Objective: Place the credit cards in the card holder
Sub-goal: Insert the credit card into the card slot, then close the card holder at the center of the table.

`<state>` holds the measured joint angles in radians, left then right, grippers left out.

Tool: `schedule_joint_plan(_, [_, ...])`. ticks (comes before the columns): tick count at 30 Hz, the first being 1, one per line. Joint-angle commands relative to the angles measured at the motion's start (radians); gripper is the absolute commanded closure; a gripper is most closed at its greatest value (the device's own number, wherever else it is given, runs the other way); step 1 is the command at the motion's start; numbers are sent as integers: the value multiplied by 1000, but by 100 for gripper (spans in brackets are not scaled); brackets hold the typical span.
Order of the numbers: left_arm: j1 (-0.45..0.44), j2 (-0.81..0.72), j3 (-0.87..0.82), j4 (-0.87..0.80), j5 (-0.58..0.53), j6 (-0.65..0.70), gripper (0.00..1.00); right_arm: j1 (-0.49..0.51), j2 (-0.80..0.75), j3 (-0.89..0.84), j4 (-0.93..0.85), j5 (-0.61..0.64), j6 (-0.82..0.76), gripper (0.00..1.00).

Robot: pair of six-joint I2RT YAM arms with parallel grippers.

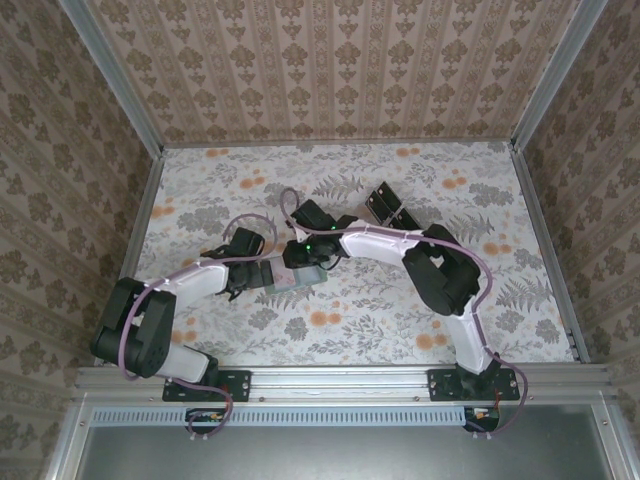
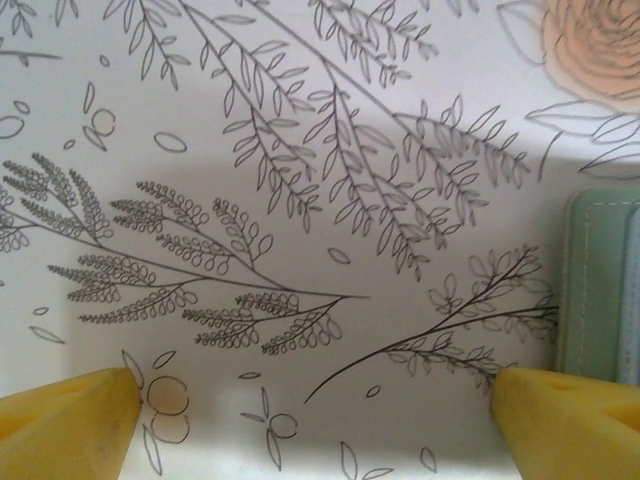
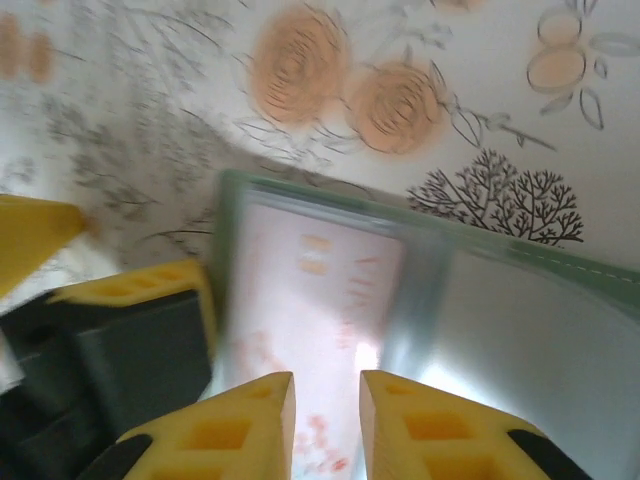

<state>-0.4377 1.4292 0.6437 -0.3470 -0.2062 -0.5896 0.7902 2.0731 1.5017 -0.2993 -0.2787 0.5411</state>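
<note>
Two grippers meet at the card holder [image 1: 292,280], mid-surface [image 1: 400,325], slightly left of centre. Left gripper [image 2: 315,430]: fingers [image 2: 60,425] spread wide, nothing between them, low over bare floral print just left of the holder's stitched green edge. Right gripper [image 3: 327,420]: fingers [image 3: 240,425] parted by a narrow gap, nothing seen in it, poised above a whitish credit card [image 3: 310,290] lying against the holder. Right wrist view blurred; card depth in sleeve unclear.

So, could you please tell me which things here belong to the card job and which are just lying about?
Job in hand:
green card holder
pale credit card lying on it

Just lying about:
black blocks toward the far side
floral table cover
</note>
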Motion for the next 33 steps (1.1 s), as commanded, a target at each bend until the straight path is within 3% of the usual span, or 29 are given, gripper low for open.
schedule_joint_plan(1, [-2, -47, 3, 18, 16, 17, 0, -8, -119, -10, -33, 1, -17, 69])
schedule_joint_plan(10, [14, -179, 13, -54, 21, 27, 0, -48, -208, -60, -188, 241, -103, 46])
schedule_joint_plan(16, [31, -245, 13, -80, 40, 25, 0, -60, -146, -62, -260, 362, -146, 44])
schedule_joint_plan(27, [35, -257, 14, -82, 52, 26, 0, -72, -96, -94, -241, 363, -145, 59])
schedule_joint_plan(29, [34, -253, 16, -76, 57, 25, 0, -74, -92, -101, -241, 357, -143, 66])
schedule_joint_plan(33, [36, -239, 19, -52, 77, 22, 0, -76, -98, -113, -213, 345, -139, 90])
